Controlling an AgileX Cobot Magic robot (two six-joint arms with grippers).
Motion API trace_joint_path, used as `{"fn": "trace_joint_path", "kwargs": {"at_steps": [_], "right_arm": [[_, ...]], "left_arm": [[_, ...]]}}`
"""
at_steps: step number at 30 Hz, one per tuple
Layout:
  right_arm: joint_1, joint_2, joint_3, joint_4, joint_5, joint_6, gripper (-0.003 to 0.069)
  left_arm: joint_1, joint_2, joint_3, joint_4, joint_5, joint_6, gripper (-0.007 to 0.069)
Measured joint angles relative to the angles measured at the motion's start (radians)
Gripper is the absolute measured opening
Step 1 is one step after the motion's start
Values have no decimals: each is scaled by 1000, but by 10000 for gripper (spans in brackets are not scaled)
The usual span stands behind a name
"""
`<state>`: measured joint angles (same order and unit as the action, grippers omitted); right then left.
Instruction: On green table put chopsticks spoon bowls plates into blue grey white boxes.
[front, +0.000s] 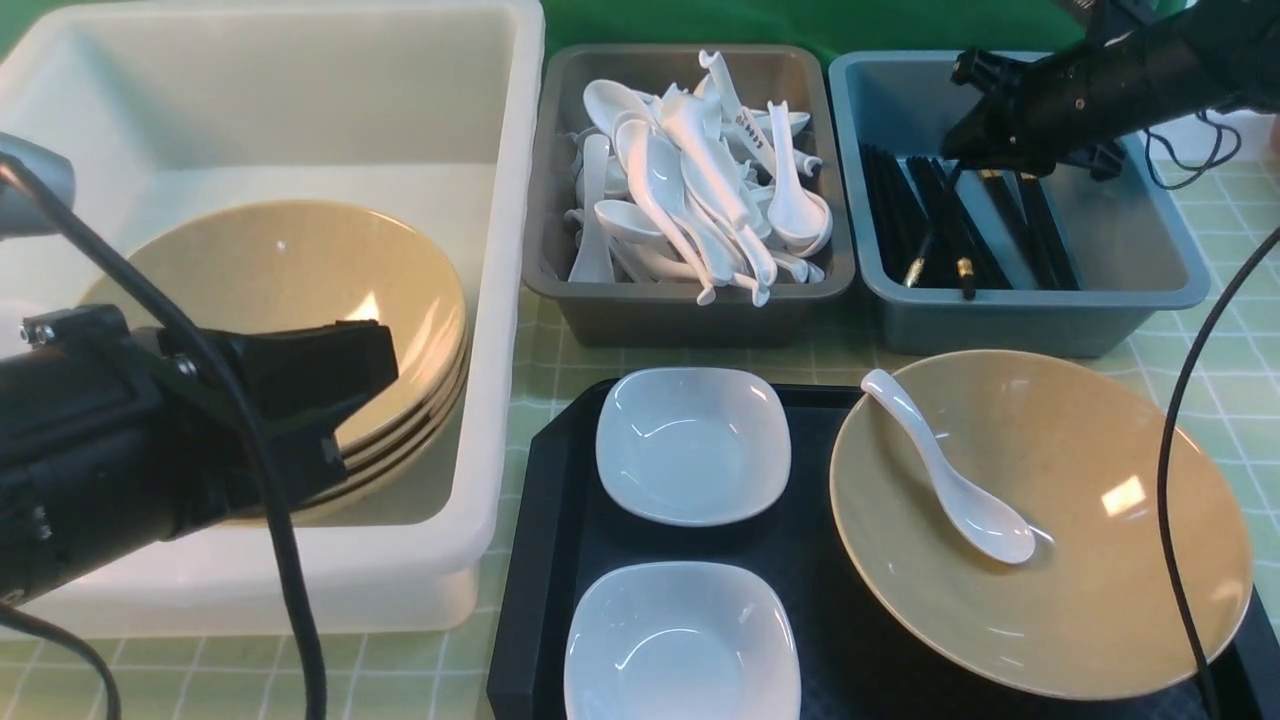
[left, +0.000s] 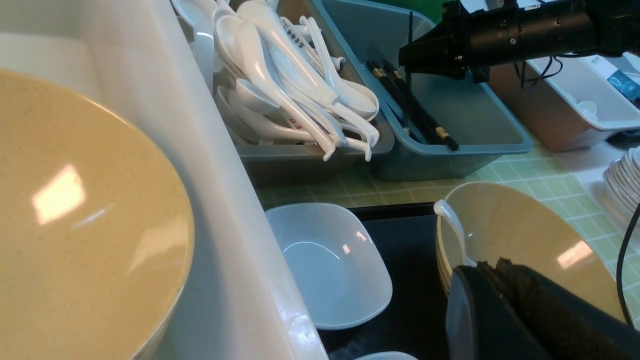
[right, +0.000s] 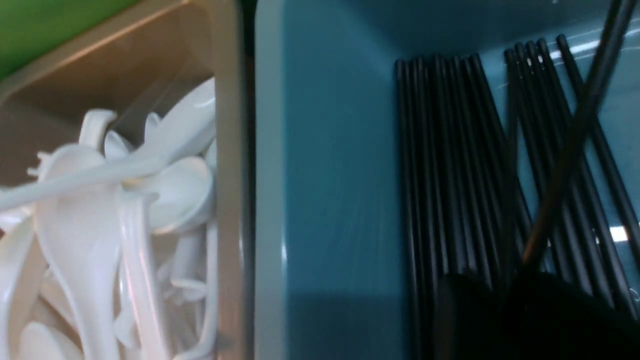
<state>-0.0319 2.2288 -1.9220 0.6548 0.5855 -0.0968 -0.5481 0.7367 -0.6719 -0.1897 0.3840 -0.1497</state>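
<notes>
On the green table (front: 1240, 330) a black tray carries a tan bowl (front: 1100, 600) with the white spoon (front: 945, 470) lying in it, and two white dishes (front: 692, 445) (front: 680, 645). The white box (front: 510, 300) holds stacked tan bowls (front: 290, 280). My left gripper (front: 370, 370) hovers over them, shut and empty, its tips (left: 492, 265) pressed together. The grey box (front: 690, 310) is full of spoons. Chopsticks (front: 960, 220) lie in the blue box (front: 1030, 320). My right gripper (front: 965, 150) hangs over them. One blurred chopstick (right: 570, 140) slants up from its dark fingers (right: 505, 300), and I cannot make out their gap.
The black tray (front: 540, 560) fills the near middle, tight against the white box. Cables (front: 1170, 480) hang over the tan bowl's right side. Beyond the table's right edge are a white tray (left: 590, 100) and a stack of white plates (left: 625, 185).
</notes>
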Motion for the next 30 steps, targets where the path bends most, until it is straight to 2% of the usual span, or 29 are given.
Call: {"fn": "trace_joint_path", "kwargs": {"at_steps": [1, 2, 5, 8, 12, 15, 19, 24, 28, 30], "right_arm": [[0, -4, -1, -6, 6, -13, 290], [0, -6, -1, -8, 7, -13, 298], [0, -47, -1, -42, 32, -23, 430], [0, -126, -1, -52, 83, -76, 512], [10, -226, -2, -70, 192, -185, 548], [64, -328, 6, -166, 319, -225, 558], [179, -457, 148, -330, 369, -249, 560], [245, -573, 419, -394, 332, -310, 560], [261, -645, 695, -402, 176, -356, 560], [262, -648, 759, -399, 124, -381, 560]], "left_arm": [[0, 0, 0, 0, 0, 0, -1], [0, 0, 0, 0, 0, 0, -1], [0, 0, 0, 0, 8, -1, -1], [0, 0, 0, 0, 31, -1, -1], [0, 0, 0, 0, 54, -1, -1], [0, -2, 0, -6, 81, 2, -1], [0, -13, 0, -24, 119, 60, -1], [0, -20, -22, -34, 206, 191, -1], [0, -20, -75, -33, 292, 307, -1], [0, -21, -89, -33, 299, 330, -1]]}}
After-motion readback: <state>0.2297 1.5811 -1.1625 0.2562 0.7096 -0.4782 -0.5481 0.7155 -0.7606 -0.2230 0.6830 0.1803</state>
